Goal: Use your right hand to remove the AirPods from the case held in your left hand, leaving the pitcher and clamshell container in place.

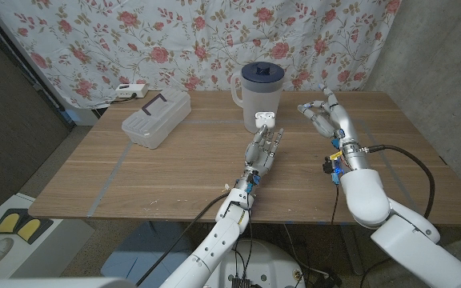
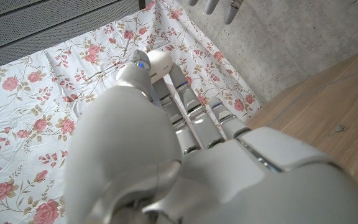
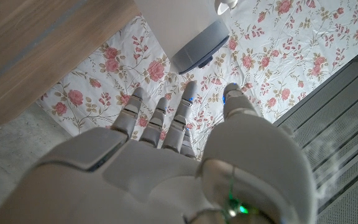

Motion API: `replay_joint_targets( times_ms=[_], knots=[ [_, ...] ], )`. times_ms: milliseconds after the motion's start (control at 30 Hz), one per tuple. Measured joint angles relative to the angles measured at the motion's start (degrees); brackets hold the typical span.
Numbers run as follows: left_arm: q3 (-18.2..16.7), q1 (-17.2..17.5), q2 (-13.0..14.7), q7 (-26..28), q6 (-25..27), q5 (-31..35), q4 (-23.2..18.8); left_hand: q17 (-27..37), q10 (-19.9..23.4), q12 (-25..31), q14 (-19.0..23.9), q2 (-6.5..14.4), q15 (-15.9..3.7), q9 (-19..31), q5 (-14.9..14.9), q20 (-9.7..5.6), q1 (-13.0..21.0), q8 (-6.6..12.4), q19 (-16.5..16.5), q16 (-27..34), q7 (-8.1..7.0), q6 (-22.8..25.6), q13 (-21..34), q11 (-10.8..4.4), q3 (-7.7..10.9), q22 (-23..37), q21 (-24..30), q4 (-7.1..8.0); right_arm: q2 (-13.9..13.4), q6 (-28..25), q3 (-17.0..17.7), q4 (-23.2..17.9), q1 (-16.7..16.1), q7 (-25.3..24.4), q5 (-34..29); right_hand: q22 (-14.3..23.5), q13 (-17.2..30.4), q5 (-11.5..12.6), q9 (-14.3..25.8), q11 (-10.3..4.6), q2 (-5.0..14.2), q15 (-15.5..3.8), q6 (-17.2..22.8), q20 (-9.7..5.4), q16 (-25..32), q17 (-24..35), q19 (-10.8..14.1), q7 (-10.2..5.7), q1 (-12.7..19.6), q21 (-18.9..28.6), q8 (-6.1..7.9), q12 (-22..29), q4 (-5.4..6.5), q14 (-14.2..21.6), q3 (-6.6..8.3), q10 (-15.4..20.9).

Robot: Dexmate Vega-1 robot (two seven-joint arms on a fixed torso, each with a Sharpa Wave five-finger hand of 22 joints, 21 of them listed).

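Standing on the wooden table (image 1: 174,172), the pitcher (image 1: 260,96) rises just behind the raised left hand (image 1: 264,149), and the clamshell container (image 1: 157,118) lies well apart towards the robot's left; both are to be avoided. The right hand (image 1: 325,116) is seen empty, fingers loosely spread, off to the side of the AirPods case (image 1: 266,118), which is held at the left fingertips. A level, sideways approach is advised, and a fine pinch prepared; whether the lid is open cannot be told.
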Motion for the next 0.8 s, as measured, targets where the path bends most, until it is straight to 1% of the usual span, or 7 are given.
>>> replay_joint_targets(
  times_ms=[100,233,267,300,467,667,800],
  knots=[
    [0.0,0.0,0.0,-0.1,0.0,0.0,0.0,0.0,0.0,0.0,0.0,0.0,0.0,0.0,0.0,0.0,0.0,0.0,0.0,-0.1,0.0,0.0,0.0,0.0,0.0,0.0,0.0,0.0,-0.7,0.0,0.2,-0.7,0.2,0.0,0.0,0.0,0.0,0.2,0.0,0.0,0.0,0.0,-0.5,0.16,0.4,0.1,-0.4,0.22,0.0,0.0,-0.01,0.0,0.0,0.0,0.0,0.0],
    [0.0,0.0,0.0,-0.2,0.0,0.1,0.0,0.0,0.0,0.0,0.0,-0.2,-0.01,0.0,0.0,0.0,0.2,0.01,0.0,-0.1,0.0,0.0,0.0,0.0,-0.08,0.0,0.0,-0.08,-1.4,0.0,0.5,-1.5,0.4,0.0,0.0,0.0,0.0,0.2,0.0,0.05,0.0,0.0,-0.5,0.23,0.4,0.2,-0.4,0.23,0.0,0.0,-0.01,-0.3,0.34,0.0,-0.34,0.0],
    [0.0,-0.2,0.5,-0.2,0.0,0.2,-0.1,-0.1,0.0,0.0,0.0,-0.2,-0.01,0.0,0.0,0.0,0.2,0.01,0.0,-0.1,0.0,0.0,0.0,0.0,-0.08,0.0,0.0,-0.08,-1.5,-3.6,0.5,-1.6,0.4,3.3,-0.9,0.0,0.0,0.2,0.0,0.25,0.0,0.0,-0.5,0.44,0.4,0.2,-0.7,0.23,0.0,0.0,-0.01,-0.3,0.49,0.0,-0.49,-0.2],
    [0.0,-0.2,0.5,-0.2,0.0,0.2,-0.1,-0.1,0.0,0.0,0.2,-0.2,-0.2,0.0,0.0,0.0,0.2,0.01,0.0,-0.1,0.0,0.0,0.0,-0.01,-0.08,0.0,0.0,-0.08,-1.7,-3.6,0.5,-1.8,0.5,3.3,-0.9,0.0,-0.1,0.2,0.0,0.34,0.0,0.0,-0.6,0.54,0.4,0.2,-0.7,0.22,0.0,0.0,-0.01,-0.3,0.49,0.0,-0.49,-0.3],
    [0.0,-0.2,0.6,-0.3,-0.2,0.4,-0.2,-0.2,0.0,0.0,0.2,-0.3,-0.2,0.0,0.0,0.0,0.3,0.01,0.0,-0.6,0.01,0.0,0.0,-0.01,-0.74,0.0,0.0,0.55,-2.2,-4.9,0.6,-2.2,0.7,4.6,-0.9,0.0,-0.3,0.2,0.0,0.34,0.0,0.0,-0.7,0.54,0.4,0.2,-0.7,0.02,0.0,0.0,-0.01,-0.7,0.49,0.0,-0.49,-0.3],
    [0.0,-0.2,0.6,-0.3,-0.3,0.5,-0.3,-0.5,0.0,0.0,0.0,-0.2,-0.61,0.0,0.0,0.0,0.2,0.02,0.0,-1.3,0.01,0.0,0.0,-0.01,-1.1,0.0,0.0,0.82,-2.3,-5.6,0.6,-2.4,0.8,5.1,-0.8,0.0,-0.3,0.2,0.0,0.64,0.0,-0.18,-0.7,0.53,0.4,0.2,-0.7,0.02,0.0,0.0,-0.01,-0.7,0.73,-0.2,-0.73,-0.6],
    [0.0,-0.2,0.6,-0.3,-0.4,0.5,-0.2,-0.5,0.0,0.0,-0.2,-0.2,-0.48,0.0,0.0,0.0,0.2,0.02,0.0,-1.3,0.01,0.0,0.0,-0.01,-1.57,0.0,0.0,1.29,-2.4,-6.1,0.5,-2.6,0.8,5.4,-0.7,0.0,-0.3,0.4,0.0,0.64,0.0,-0.18,-0.7,0.54,0.4,0.2,-0.7,0.02,0.0,0.0,-0.01,-1.2,0.97,-0.2,-0.48,-0.6]
  ],
)
